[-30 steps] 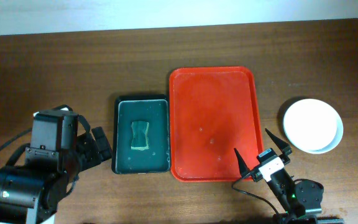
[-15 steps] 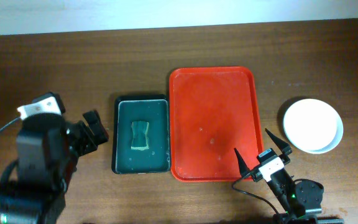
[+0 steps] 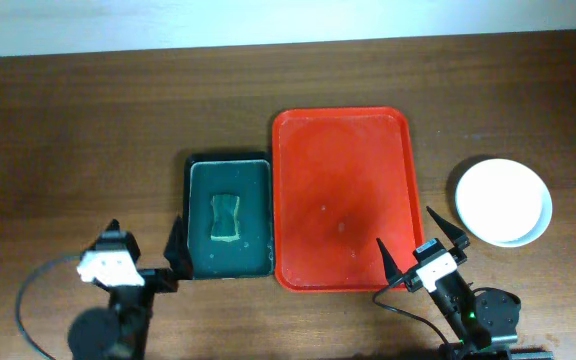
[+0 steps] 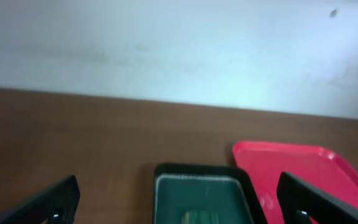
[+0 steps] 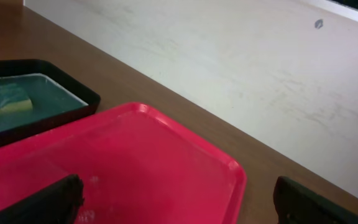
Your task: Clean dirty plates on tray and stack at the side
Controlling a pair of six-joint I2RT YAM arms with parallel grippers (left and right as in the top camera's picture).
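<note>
The red tray (image 3: 338,170) lies mid-table and holds no plates, only a few small wet specks. The plates (image 3: 503,200) sit as a stack on the wood to the tray's right, a white one on top with a pale rim showing beneath. My left gripper (image 3: 143,240) is open near the table's front, left of the black tray, with nothing between its fingers (image 4: 58,198). My right gripper (image 3: 418,245) is open over the red tray's front right corner (image 5: 229,171), also with nothing in it. The plates do not appear in either wrist view.
A smaller black tray (image 3: 190,215) with a green sponge (image 3: 226,217) lies against the red tray's left side; its rim (image 4: 197,169) and the sponge (image 5: 5,99) also show in the wrist views. A pale wall runs behind the table.
My left arm has drawn back and sunk a little, still high over the table's front edge, its gripper now pointing at the black tray. The right arm, trays and plates have not moved.
</note>
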